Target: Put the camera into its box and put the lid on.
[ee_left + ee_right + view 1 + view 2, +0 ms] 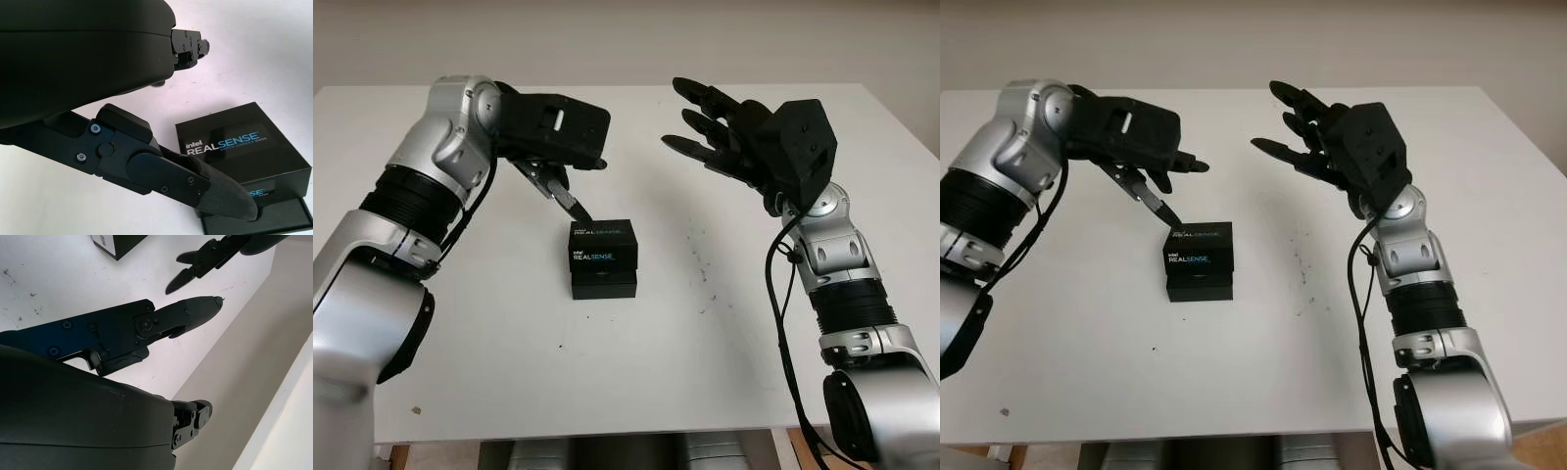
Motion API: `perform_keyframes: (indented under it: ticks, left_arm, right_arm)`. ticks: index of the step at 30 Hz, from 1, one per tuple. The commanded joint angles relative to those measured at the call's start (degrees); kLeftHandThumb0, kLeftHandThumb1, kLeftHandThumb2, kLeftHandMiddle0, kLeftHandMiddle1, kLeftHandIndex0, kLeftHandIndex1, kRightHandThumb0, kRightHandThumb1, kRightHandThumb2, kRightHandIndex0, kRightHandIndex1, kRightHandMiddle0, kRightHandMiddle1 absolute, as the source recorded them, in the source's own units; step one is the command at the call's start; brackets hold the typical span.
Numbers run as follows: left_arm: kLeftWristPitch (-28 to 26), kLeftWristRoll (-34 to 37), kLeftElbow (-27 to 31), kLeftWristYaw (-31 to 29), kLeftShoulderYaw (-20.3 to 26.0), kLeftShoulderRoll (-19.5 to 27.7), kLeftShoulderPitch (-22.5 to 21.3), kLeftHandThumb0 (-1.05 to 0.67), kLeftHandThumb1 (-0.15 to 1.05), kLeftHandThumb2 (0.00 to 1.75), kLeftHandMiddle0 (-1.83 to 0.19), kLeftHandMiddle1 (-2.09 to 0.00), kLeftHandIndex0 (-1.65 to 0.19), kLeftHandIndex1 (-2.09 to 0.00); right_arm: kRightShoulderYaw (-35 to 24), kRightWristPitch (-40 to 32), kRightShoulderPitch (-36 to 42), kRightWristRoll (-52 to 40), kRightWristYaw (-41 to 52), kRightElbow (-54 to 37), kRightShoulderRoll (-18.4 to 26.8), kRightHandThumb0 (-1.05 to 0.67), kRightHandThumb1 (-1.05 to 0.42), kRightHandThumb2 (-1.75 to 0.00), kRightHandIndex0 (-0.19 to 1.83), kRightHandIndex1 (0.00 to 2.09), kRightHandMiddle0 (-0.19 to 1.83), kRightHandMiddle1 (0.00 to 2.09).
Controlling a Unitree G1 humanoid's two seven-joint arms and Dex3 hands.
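A black box lid printed "intel REALSENSE" sits on the black box base in the middle of the white table. The lid is shifted a little toward the back, so the base's front strip shows. What is inside is hidden. My left hand hovers just behind and left of the box, open. One finger points down at the lid's back-left corner, and I cannot tell whether it touches. My right hand is raised above the table to the right of the box, open and holding nothing.
The white table stretches wide around the box, with a few small dark specks to its right. Its front edge runs near the bottom of the eye views. A beige wall stands behind the far edge.
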State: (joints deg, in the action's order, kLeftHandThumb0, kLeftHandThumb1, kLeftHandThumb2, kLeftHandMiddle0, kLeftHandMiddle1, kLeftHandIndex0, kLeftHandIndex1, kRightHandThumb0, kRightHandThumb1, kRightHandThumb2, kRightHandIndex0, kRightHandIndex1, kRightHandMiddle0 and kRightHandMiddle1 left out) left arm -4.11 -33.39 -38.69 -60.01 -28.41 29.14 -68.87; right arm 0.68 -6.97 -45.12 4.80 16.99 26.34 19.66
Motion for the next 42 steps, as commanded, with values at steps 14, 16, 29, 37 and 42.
perform_keyframes:
  ticks: [14, 16, 29, 37, 42]
  left_arm:
    - [1.93, -1.6, 1.67, 0.96, -2.3, -0.49, 2.39, -1.05, 1.05, 0.12, 0.19, -1.75, 0.19, -1.31]
    - [1.47, -1.82, 2.03, 0.61, -2.29, -0.52, 2.51, -1.05, 1.05, 0.12, 0.19, -1.55, 0.19, -1.15]
    - [3.72, -3.69, 2.84, 0.31, -3.12, -0.4, 3.06, -1.05, 1.05, 0.13, 0.19, -1.13, 0.19, -0.96]
    - [2.34, -3.95, 3.36, -1.31, -3.28, -0.64, 3.08, -1.05, 1.05, 0.11, 0.19, -0.03, 0.16, -0.03]
    - [1.8, -4.59, 5.19, -1.71, -3.45, -0.47, 4.05, -1.05, 1.05, 0.12, 0.19, 0.0, 0.19, 0.0]
  right_arm:
    - [-0.26, -0.09, 0.22, 0.56, -0.58, -1.82, 0.49, -0.66, -1.04, -0.05, 0.18, 0.07, 0.09, 0.22]
    - [-0.32, -0.31, 0.26, 0.49, -0.62, -2.03, 0.44, -0.67, -1.04, -0.05, 0.19, 0.08, 0.09, 0.22]
    - [-0.24, -0.51, 0.69, 0.65, -0.65, -2.67, 0.56, -0.66, -1.04, -0.05, 0.19, 0.07, 0.11, 0.21]
    - [-0.33, -1.4, 0.76, 0.42, -0.64, -3.14, 0.4, -0.65, -1.04, -0.05, 0.2, 0.07, 0.12, 0.2]
    - [-0.4, -1.04, 0.76, 0.35, -0.88, -2.78, 0.2, -0.67, -1.04, -0.05, 0.2, 0.07, 0.12, 0.2]
